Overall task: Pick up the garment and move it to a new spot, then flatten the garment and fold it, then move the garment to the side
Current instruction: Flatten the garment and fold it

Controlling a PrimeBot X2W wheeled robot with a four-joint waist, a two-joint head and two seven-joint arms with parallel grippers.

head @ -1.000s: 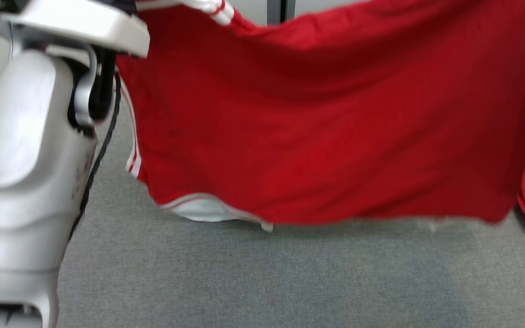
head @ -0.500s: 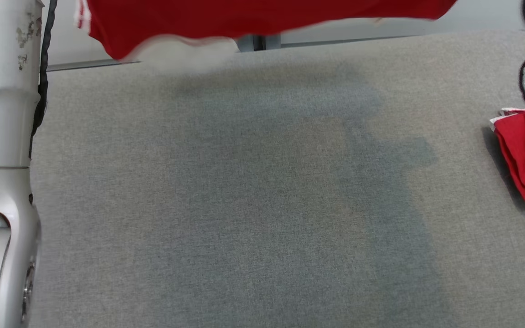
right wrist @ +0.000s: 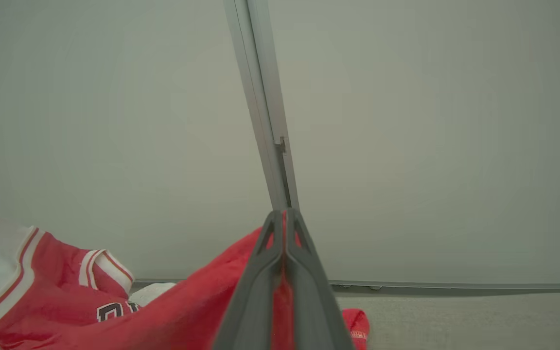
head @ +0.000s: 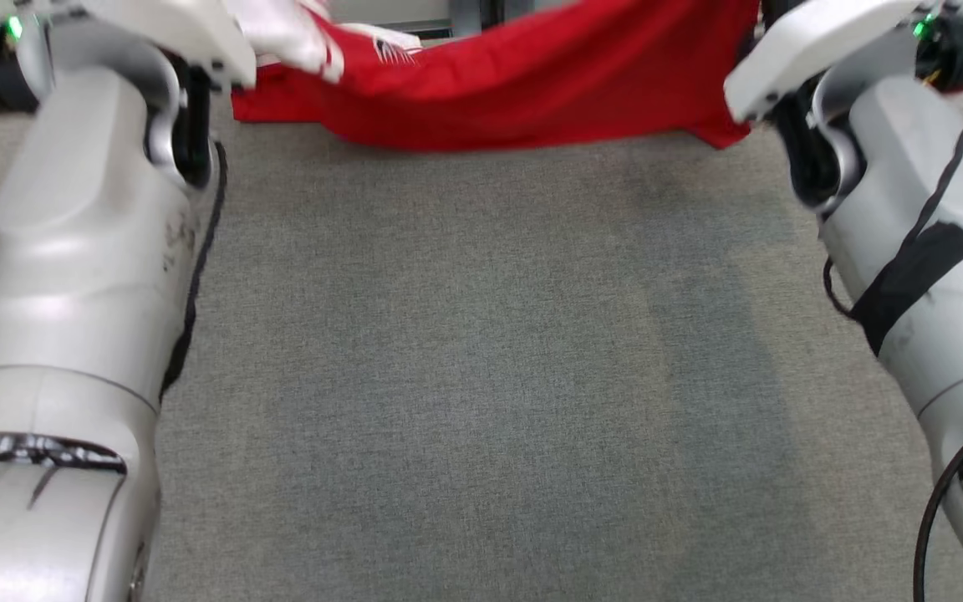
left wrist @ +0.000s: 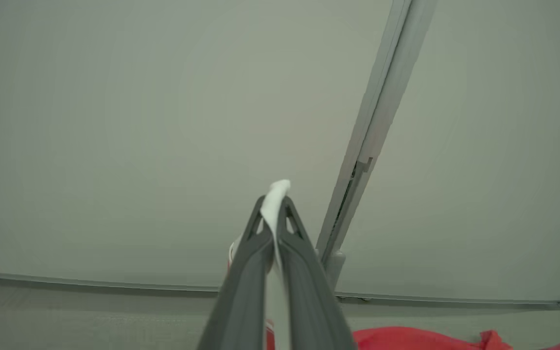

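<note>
While left jaws pinch shut on white trim and right jaws on red edge, red-and-white jersey shirt (head: pixel 532 92) hangs over far end of grey felt desk (head: pixel 481 376). Step: laying flat. Next: lower, pull smooth.

**Two Garments, Two Arms, Two Grippers**

There were two red garments (head: pixel 532 92), trimmed in white. The head view held two pale arms: one left arm (head: pixel 72 251) and one right arm (head: pixel 891 167). The right arm bore one black strap (head: pixel 912 280). There were two grippers, the left gripper (left wrist: pixel 274 201) and the right gripper (right wrist: pixel 283 214). Each had two dark fingers, four in all. There was one grey surface (head: pixel 481 376) below. One upright strip (left wrist: pixel 377 131) split the wall (left wrist: pixel 114 121) into two panels.
</note>
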